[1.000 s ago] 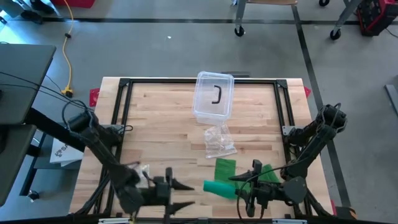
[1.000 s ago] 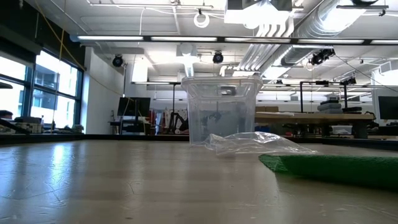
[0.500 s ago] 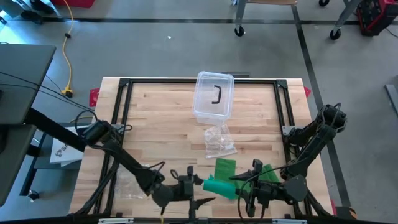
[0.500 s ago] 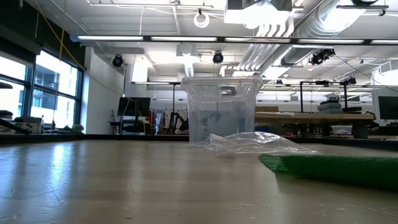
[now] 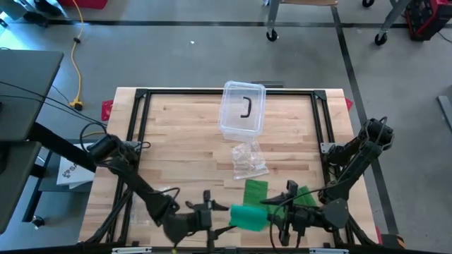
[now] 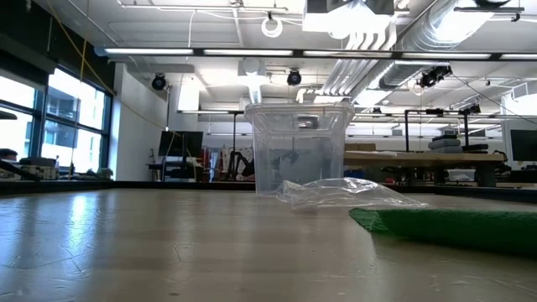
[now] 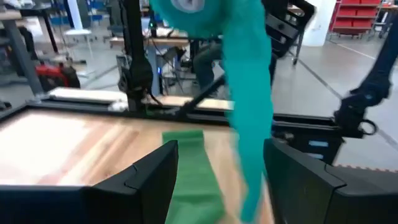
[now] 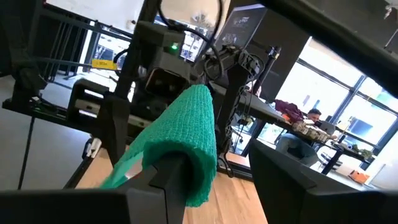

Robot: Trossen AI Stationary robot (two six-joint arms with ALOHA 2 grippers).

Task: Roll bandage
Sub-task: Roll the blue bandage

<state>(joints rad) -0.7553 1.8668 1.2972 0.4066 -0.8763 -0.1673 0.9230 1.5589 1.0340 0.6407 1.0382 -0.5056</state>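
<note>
Swinging in from the side, my left gripper (image 5: 220, 218) now stands open just beside the bandage roll (image 5: 248, 216), which is looped around one finger of my right gripper (image 5: 277, 220), ready for winding.

The left gripper (image 5: 220, 215) swung in along the bench's near edge from the left, spread its jaws wider, and reached the green bandage roll (image 5: 248, 216).

Both arms are dark, near-black, built of slim tubular links joined by bulkier rounded joints, with thin black cables looping loosely beside them. The left hand (image 5: 212, 219) ends in two flat, angular black fingers (image 7: 146, 180) with bevelled edges and a matte finish. The right hand (image 5: 277, 219) has the same blocky black fingers (image 8: 283, 180).
</note>
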